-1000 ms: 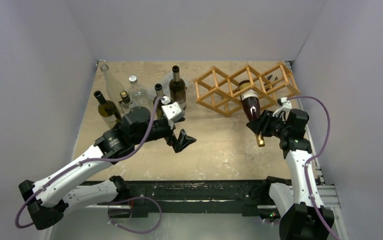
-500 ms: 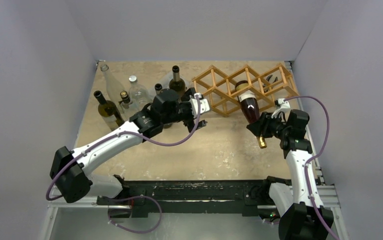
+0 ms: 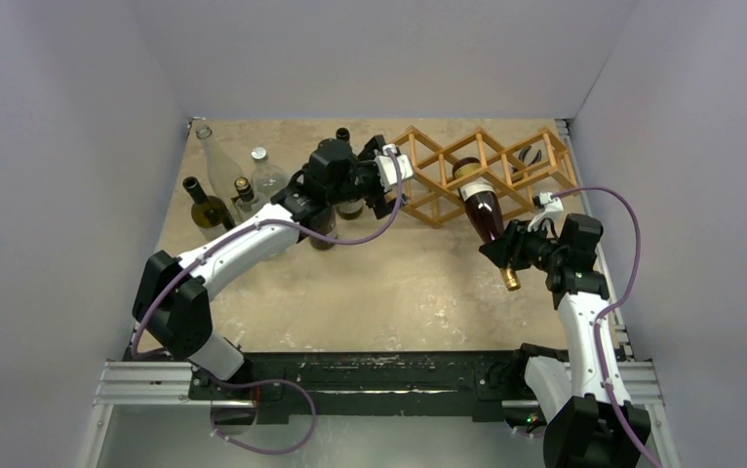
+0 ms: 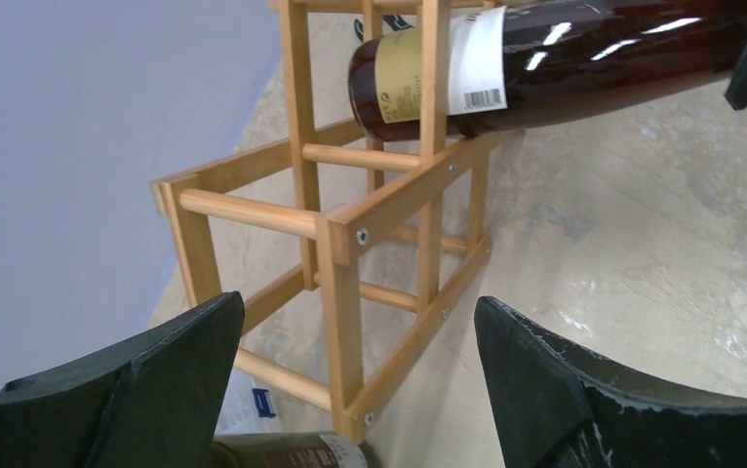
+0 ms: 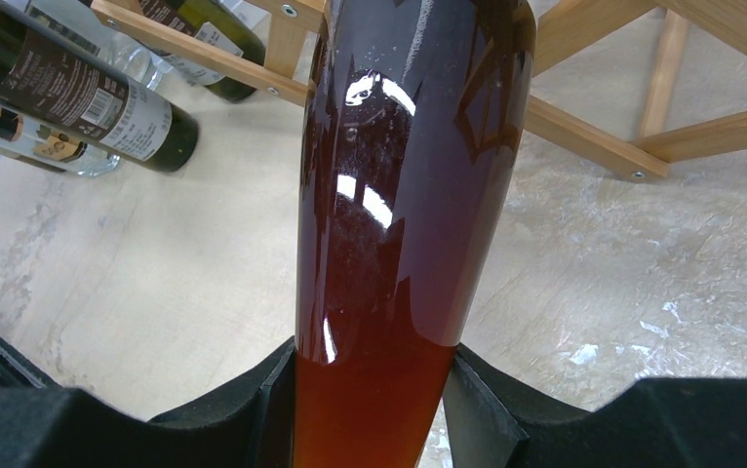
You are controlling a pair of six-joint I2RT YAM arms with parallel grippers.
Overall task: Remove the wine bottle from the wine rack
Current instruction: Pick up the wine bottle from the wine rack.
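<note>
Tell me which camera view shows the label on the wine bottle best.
The left wrist view: the label is close and sharp, gold and white with a barcode, partly crossed by a rack rod. The top view shows it as a small white patch. The right wrist view shows only dark glass of the bottle, no label.

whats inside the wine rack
One dark wine bottle lies in a middle cell of the wine rack, neck poking out into the right gripper. The left-end cells look empty. Something at the far-right cell is too small to name.
</note>
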